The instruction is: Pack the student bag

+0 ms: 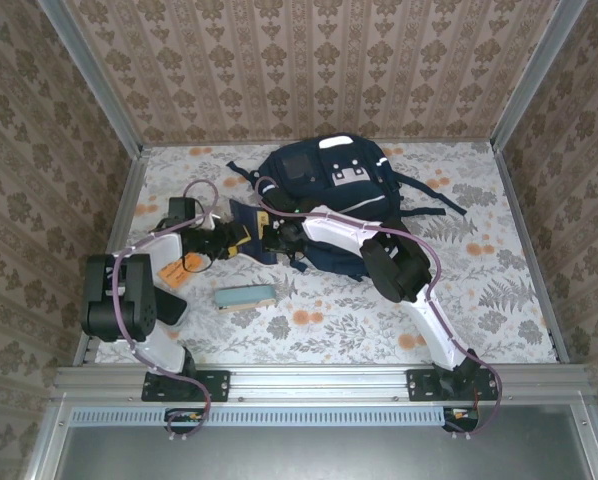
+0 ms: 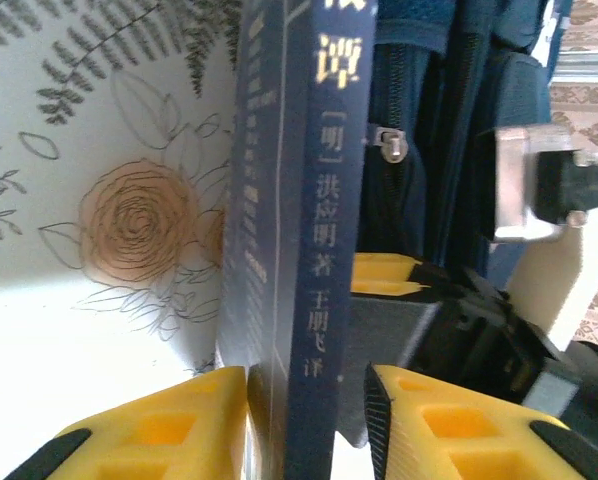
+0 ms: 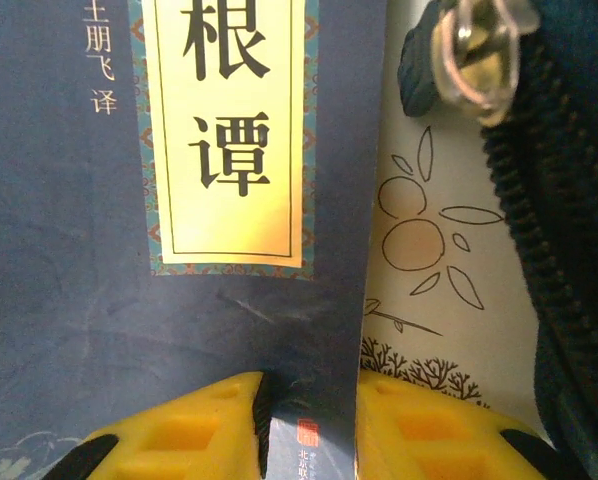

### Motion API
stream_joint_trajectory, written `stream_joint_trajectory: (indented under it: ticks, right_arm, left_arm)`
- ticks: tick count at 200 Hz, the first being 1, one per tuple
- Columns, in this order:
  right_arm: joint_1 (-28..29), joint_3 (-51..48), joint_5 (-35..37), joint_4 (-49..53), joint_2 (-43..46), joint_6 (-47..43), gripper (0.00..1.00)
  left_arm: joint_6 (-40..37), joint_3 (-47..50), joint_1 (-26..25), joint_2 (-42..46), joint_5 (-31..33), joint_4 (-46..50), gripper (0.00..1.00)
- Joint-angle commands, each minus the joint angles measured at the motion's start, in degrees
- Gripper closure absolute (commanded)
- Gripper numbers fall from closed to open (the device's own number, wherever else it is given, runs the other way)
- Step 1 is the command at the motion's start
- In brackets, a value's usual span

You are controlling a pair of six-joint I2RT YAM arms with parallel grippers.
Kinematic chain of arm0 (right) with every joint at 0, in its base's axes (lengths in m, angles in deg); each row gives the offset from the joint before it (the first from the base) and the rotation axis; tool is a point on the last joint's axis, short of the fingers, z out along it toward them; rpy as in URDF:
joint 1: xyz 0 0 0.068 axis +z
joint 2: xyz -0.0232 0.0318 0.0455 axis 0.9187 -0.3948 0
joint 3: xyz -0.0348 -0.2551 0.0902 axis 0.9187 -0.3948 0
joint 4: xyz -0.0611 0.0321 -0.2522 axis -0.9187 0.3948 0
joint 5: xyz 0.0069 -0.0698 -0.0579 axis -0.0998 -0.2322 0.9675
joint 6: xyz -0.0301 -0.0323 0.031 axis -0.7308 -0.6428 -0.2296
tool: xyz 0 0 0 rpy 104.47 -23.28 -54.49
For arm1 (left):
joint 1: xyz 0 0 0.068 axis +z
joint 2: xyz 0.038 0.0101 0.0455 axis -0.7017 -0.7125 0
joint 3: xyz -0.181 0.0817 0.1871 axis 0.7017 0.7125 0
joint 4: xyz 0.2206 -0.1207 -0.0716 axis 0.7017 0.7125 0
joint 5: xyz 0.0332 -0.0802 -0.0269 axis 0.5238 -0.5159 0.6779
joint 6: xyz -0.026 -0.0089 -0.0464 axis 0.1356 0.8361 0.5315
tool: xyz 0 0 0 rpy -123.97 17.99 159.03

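Patterned wallpaper [image 1: 309,60] closes in the flowered table [image 1: 499,300] on three sides, so we judge there is little room to swing. At the left, a teal box [image 1: 244,296] lies near the front. Our left gripper [image 2: 304,385] is closing on the spine end of a thin navy book [image 2: 324,200], stiff but probably slick. The right gripper [image 3: 314,385] seems pinched on its edge. Further right and back, the student bag [image 1: 329,170] lies flat, partly under the right arm. We judge it soft and floppy, best held by the rim beside its zip pull [image 3: 479,50].
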Motion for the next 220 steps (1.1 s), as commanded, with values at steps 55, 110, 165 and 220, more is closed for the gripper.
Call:
stream_joint_trajectory:
  ticks: [55, 110, 165, 220]
  right_arm:
    - [0.1, -4.5, -3.5, 0.7, 7.7, -1.0, 0.61]
    - [-5.2, -26.3, -11.7, -23.0, 29.1, 10.3, 0.22]
    - [-8.0, -42.0, -17.3, -51.7, 37.9, 32.1, 0.09]
    - [-6.6, -45.0, -11.1, -70.8, 36.3, 45.6, 0.1]
  left_arm:
    - [-4.0, -2.8, -0.1, 5.1, 7.9, 8.4, 0.94]
    - [6.7, 0.2, 0.5, 18.9, 7.0, -2.7, 0.97]
    - [21.7, 1.0, -6.1, 26.6, 14.1, -17.7, 0.98]
    - [29.5, 0.0, -13.0, 24.6, 19.6, -27.8, 1.0]
